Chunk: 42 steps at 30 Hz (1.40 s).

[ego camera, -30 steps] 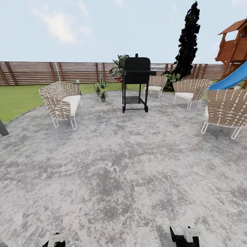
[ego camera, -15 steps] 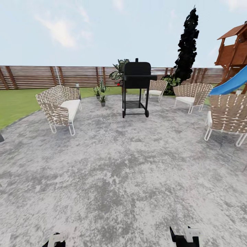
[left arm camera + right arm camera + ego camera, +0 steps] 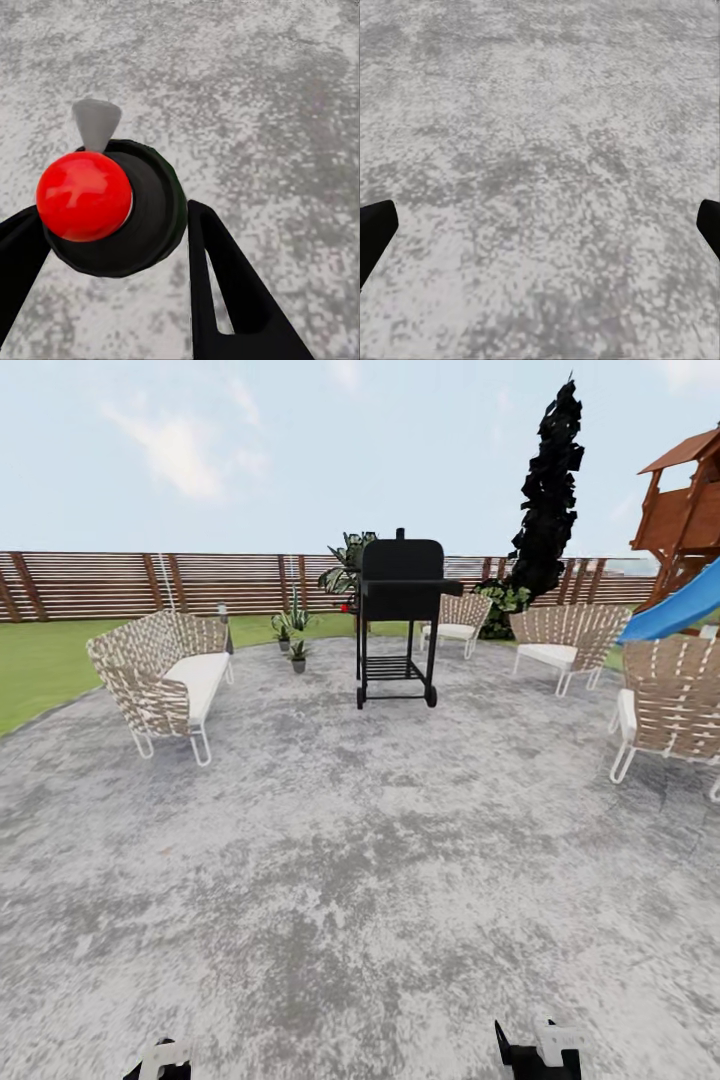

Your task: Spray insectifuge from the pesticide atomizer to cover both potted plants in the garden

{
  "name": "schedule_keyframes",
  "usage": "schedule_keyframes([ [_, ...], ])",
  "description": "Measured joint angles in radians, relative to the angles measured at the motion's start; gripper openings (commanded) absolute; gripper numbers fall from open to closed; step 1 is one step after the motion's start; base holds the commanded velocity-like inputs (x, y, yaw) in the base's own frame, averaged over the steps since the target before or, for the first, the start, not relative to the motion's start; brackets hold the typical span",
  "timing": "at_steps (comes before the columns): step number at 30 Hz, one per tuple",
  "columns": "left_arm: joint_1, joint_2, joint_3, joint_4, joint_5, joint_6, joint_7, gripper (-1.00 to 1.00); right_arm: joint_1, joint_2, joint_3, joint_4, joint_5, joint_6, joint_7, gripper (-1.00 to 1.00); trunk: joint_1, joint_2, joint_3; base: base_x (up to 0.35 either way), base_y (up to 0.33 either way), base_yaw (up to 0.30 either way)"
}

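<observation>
While my left gripper pinches the pesticide atomizer, light, slick plastic, potted plants sit at 11 o'clock; right gripper spread.

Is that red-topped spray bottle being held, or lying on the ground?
Held: the red-topped spray bottle sits between the left gripper jaws, above the grey stone patio.
</observation>
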Motion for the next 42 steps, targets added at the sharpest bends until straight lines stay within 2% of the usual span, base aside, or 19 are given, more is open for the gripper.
schedule_keyframes([
  [35, 0.0, 0.0, 0.0, 0.0, 0.0, 0.0, 0.0, -1.0, 0.0, 0.001, 0.0, 0.0, 0.0, 0.0, 0.0, 1.0, 0.0, 0.0, 0.0, 0.339, 0.0, 0.0],
  [42, 0.0, 0.0, 0.0, 0.0, 0.0, 0.0, 0.0, -1.0, 0.0, 0.004, 0.0, 0.0, 0.0, 0.0, 0.0, 1.0, 0.0, 0.0, 0.0, 0.339, 0.0, 0.174],
])
